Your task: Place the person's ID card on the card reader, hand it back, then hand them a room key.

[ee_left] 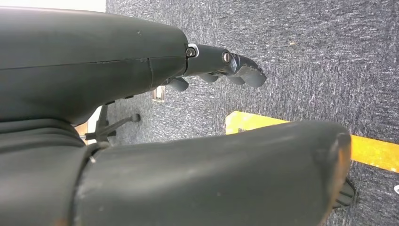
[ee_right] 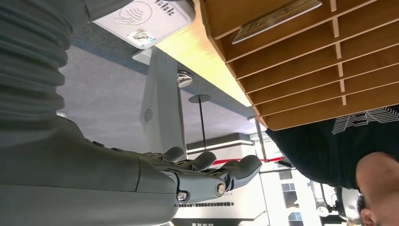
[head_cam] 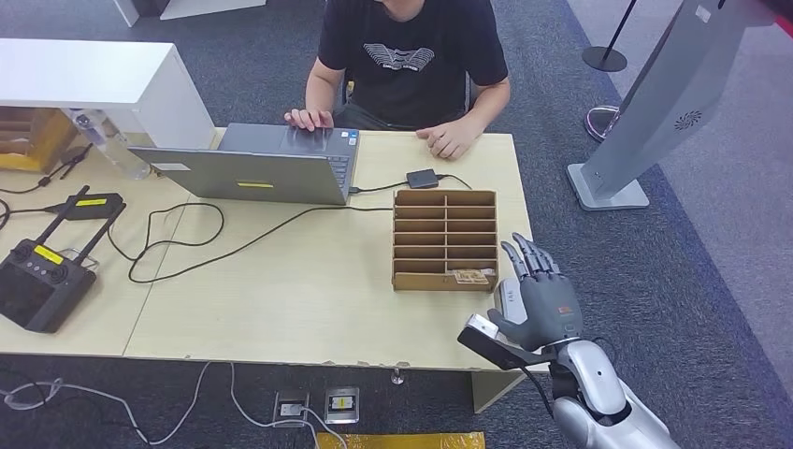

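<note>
The right hand (head_cam: pixel 540 304) is moving by the surface's (head_cam: pixel 309 299) near right corner.
Its fingers (head_cam: pixel 528 259) are spread and hold nothing, ready for the ID card; the card reader (head_cam: pixel 510 301) sits underneath.

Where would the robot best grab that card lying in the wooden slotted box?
Probably by the card's long upper edge, reaching down from above with the right hand, which is open beside the box. The card lies in the row nearest the robot, on its right side, so the dividers block any sideways approach, leaving a thumb-and-finger pinch from the open top.
</note>
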Available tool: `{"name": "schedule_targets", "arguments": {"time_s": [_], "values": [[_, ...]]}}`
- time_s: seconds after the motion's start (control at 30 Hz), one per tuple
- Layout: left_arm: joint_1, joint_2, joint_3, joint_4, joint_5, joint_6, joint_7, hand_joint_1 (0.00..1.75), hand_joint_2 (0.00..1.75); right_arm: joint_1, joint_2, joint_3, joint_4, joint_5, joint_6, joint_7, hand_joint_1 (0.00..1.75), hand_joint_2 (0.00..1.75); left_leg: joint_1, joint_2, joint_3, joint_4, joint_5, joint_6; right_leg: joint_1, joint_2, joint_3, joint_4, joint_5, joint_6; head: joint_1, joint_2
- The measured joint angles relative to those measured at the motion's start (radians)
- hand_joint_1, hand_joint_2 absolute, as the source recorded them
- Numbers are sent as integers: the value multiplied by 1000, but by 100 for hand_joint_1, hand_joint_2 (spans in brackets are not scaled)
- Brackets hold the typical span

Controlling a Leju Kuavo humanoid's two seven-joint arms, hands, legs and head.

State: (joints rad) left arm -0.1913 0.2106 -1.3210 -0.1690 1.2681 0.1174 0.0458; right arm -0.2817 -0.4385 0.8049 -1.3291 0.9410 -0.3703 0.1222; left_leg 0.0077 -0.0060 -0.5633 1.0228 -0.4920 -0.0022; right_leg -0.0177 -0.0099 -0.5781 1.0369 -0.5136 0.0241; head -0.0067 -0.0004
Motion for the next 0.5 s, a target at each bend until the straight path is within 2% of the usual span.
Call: {"name": "schedule_targets", "arguments": {"time_s": [0.27,0.5], "values": [[0,0,0,0,-5,-4,0,0,0,-23,56,-1,29,52,26,-2,0,175,0,0,0,0,0,0,0,0,0,0,0,0,0,0],[0,1,0,0,-9,-7,0,0,0,-29,80,-3,42,62,35,0,0,175,0,0,0,0,0,0,0,0,0,0,0,0,0,0]]}}
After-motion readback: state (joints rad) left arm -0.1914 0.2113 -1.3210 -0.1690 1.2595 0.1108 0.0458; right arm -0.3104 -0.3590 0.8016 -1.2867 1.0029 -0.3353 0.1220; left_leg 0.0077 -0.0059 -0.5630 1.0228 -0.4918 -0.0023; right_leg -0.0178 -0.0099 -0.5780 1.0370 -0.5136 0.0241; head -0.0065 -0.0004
